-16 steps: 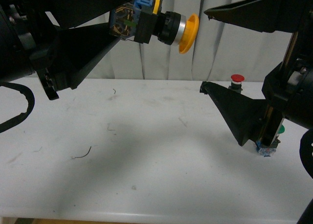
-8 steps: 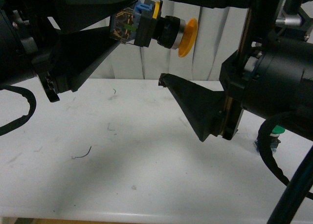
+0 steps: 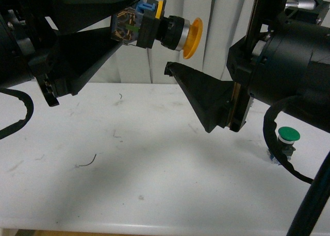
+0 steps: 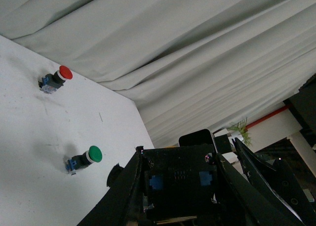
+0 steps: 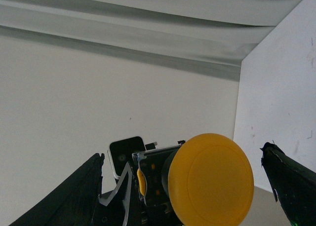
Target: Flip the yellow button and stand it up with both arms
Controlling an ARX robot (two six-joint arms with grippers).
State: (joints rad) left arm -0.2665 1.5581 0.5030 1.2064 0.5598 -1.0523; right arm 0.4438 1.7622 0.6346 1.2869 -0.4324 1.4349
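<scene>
My left gripper [image 3: 126, 27] is shut on the contact block of the yellow button [image 3: 192, 37] and holds it high above the table, lying sideways with its cap toward my right arm. In the left wrist view the black-and-blue block [image 4: 177, 184] sits between the left gripper's [image 4: 180, 189] jaws. My right gripper [image 5: 182, 154] is open; the yellow cap [image 5: 212, 181] sits in the gap between its fingers without touching them. In the front view its lower finger [image 3: 206, 99] is just below the button; the upper finger is out of frame.
A green-capped button [image 3: 287, 135] stands on the white table [image 3: 129, 164] at the right, also in the left wrist view [image 4: 89, 156]. A red-capped button [image 4: 58, 77] stands further back, hidden by my right arm in the front view. A white curtain [image 3: 216, 19] hangs behind.
My right arm has swung left and up from the table's right side, bringing its open fingers around the yellow cap. The left gripper with the button has shifted slightly left.
</scene>
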